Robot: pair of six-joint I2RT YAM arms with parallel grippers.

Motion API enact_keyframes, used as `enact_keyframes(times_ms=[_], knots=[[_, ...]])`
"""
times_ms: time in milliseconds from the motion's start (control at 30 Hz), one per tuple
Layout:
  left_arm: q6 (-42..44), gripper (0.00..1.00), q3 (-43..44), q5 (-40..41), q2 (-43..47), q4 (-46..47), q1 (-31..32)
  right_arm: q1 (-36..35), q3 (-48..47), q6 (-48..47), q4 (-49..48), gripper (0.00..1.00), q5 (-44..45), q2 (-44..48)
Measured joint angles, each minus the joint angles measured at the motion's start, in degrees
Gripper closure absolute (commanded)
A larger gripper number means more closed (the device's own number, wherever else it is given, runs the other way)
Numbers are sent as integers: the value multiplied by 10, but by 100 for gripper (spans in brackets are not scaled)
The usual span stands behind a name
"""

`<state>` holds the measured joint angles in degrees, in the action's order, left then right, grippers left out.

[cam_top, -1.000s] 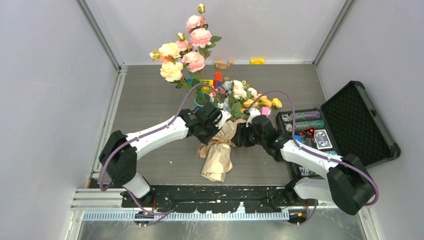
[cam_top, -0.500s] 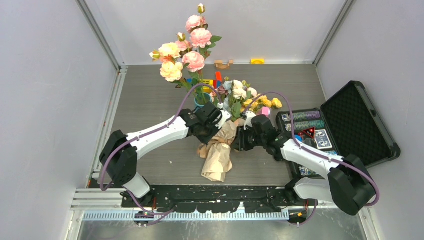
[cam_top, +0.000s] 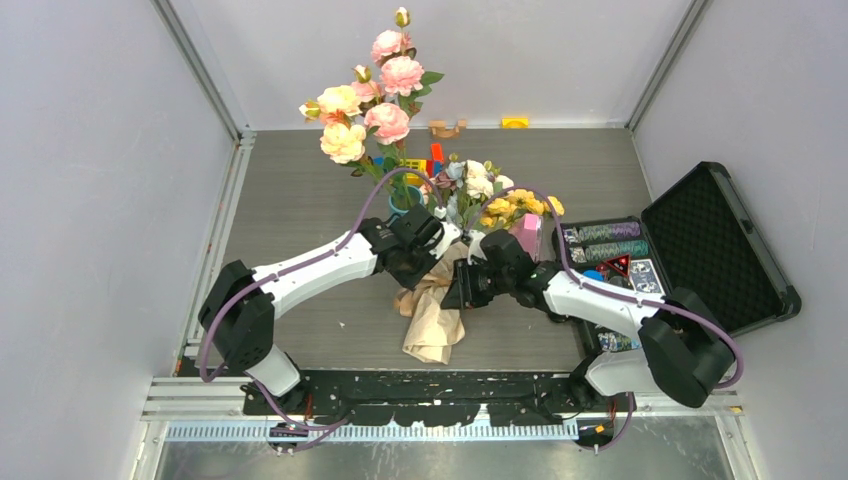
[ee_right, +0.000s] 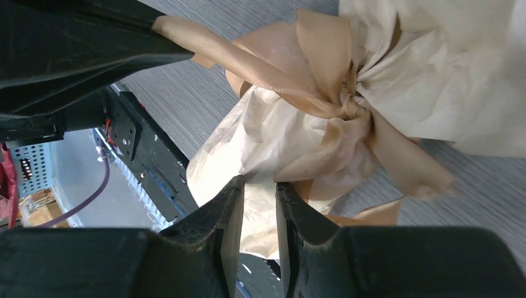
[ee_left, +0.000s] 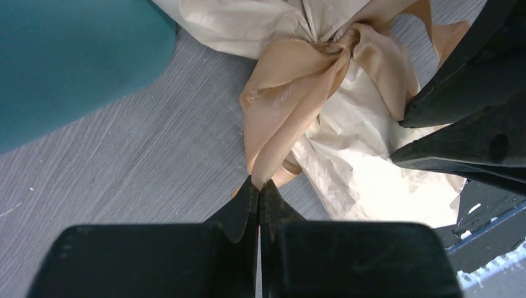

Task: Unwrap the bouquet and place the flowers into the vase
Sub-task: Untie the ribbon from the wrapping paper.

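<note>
The bouquet (cam_top: pixel 437 300) lies on the table, its flowers (cam_top: pixel 480 195) pointing to the back and its crinkled paper tail toward me. A tan ribbon (ee_left: pixel 291 87) is tied round its neck. My left gripper (cam_top: pixel 434 246) (ee_left: pixel 259 185) is shut on one ribbon tail, beside the teal vase (ee_left: pixel 74 56) (cam_top: pixel 405 196). My right gripper (cam_top: pixel 463 290) (ee_right: pixel 257 181) is at the right side of the neck. Its jaws stand a narrow gap apart, tips at the lower loop of the ribbon (ee_right: pixel 322 118) and the paper. Whether they pinch anything I cannot tell.
Tall pink and peach roses (cam_top: pixel 372 100) stand in the vase. An open black case (cam_top: pixel 715 250) with cards and chips lies at the right, a pink box (cam_top: pixel 527 236) beside it. Small coloured toys (cam_top: pixel 435 155) lie at the back. The arms' base rail (cam_top: pixel 430 395) runs along the near edge.
My right gripper has moved left up to the bouquet's neck and narrowed its jaws. The paper wrap has stayed in place. The left gripper has stayed put, holding the ribbon tail.
</note>
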<state>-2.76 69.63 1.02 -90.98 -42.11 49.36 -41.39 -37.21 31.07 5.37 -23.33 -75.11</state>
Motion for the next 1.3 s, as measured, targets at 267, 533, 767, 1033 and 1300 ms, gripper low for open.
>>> enact_keyframes(times_ms=[267,533,767,1033,1300], knots=[[0,100,1,0,0,-14,0,-26,-1,59,-26,58,10,-18],[0,100,5,0,2,-14,-1,-40,-29,85,36,47,64,6],[0,100,7,0,2,-10,0,-56,-77,49,119,41,121,110],[0,100,7,1,2,-10,0,-42,-92,31,147,46,227,152],[0,100,7,1,2,-10,0,-28,-26,82,130,51,287,143]])
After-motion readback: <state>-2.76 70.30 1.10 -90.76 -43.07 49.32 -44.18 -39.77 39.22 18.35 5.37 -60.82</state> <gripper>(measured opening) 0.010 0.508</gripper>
